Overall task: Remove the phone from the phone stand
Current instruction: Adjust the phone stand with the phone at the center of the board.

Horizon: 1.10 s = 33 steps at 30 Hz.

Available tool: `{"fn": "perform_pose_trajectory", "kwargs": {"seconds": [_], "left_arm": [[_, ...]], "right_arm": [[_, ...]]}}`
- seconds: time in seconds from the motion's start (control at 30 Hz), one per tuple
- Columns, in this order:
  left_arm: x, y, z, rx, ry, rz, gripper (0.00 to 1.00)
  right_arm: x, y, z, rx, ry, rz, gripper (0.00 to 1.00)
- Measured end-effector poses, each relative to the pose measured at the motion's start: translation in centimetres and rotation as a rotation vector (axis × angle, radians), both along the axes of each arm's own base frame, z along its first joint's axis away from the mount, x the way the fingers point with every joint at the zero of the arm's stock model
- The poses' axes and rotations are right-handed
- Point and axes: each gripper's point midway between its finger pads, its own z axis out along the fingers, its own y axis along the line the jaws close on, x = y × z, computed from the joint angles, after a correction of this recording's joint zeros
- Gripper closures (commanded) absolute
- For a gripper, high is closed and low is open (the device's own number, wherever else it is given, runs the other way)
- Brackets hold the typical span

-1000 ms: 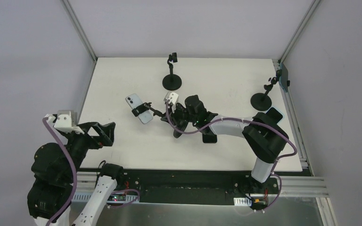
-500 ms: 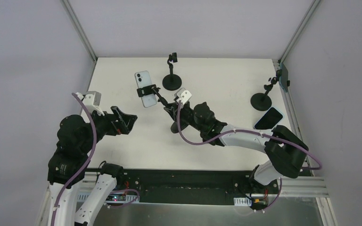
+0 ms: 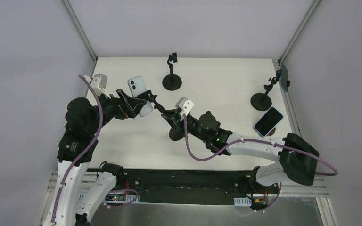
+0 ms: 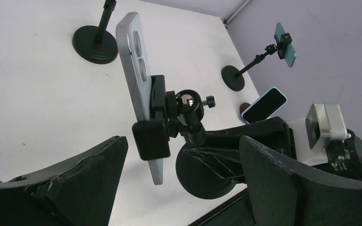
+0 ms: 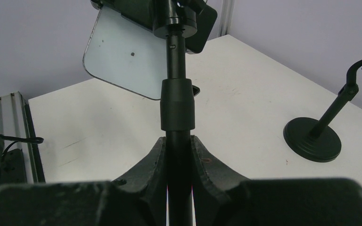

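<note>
Both arms meet left of centre on the white desk [image 3: 122, 141]. The right arm [image 3: 254, 146] stretches in above the desk. Its right end effector [image 5: 179, 155] is closed tight on the pole of the phone stand [image 5: 178, 103], presenting it tilted toward the left arm [image 3: 78, 122]. The phone [image 4: 132, 70] sits in the stand's clamp [image 4: 152, 137], edge-on to the left wrist camera, with its lenses facing the ball head [image 4: 188, 101]. The left end effector [image 4: 181, 141] is spread about as wide as it goes and is empty, one finger either side of phone and clamp, touching neither.

To do this well, we judge, the left fingers should close on a part of the phone clear of the clamp (the upper half looks freest). That way the pads meet glass and not the ball head. The right grip must hold firm while we draw the phone out along its own plane, without twisting.

A second ago the left arm was folded back at the near left corner, well apart from the phone; it has since swung across to straddle it. The right arm has lifted stand and phone higher.
</note>
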Motion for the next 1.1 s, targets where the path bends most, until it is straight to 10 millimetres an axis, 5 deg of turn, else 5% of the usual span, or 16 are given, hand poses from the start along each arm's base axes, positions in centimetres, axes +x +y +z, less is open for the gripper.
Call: {"fn": "perform_pose_trajectory", "kwargs": {"seconds": [0.13, 0.33, 0.73, 0.97, 1.1], "left_arm": [[0.6, -0.4, -0.3, -0.012, 0.014, -0.012, 0.26], [0.9, -0.4, -1.2, -0.011, 0.03, -0.011, 0.27], [2.0, -0.6, -1.7, -0.009, 0.051, -0.01, 0.48], [2.6, -0.7, -2.3, -0.008, 0.079, -0.004, 0.93], [2.8, -0.9, -2.2, -0.012, 0.088, -0.008, 1.0]], "right_arm": [[-0.8, -0.3, 0.3, 0.011, -0.007, 0.014, 1.0], [-1.5, -0.4, -0.1, 0.006, -0.014, 0.027, 1.0], [-4.5, -0.1, 1.2, 0.03, -0.04, 0.119, 1.0], [-5.6, 0.1, 0.9, 0.011, -0.071, 0.148, 1.0], [-5.7, 0.0, 0.7, 0.001, -0.083, 0.141, 1.0]]}}
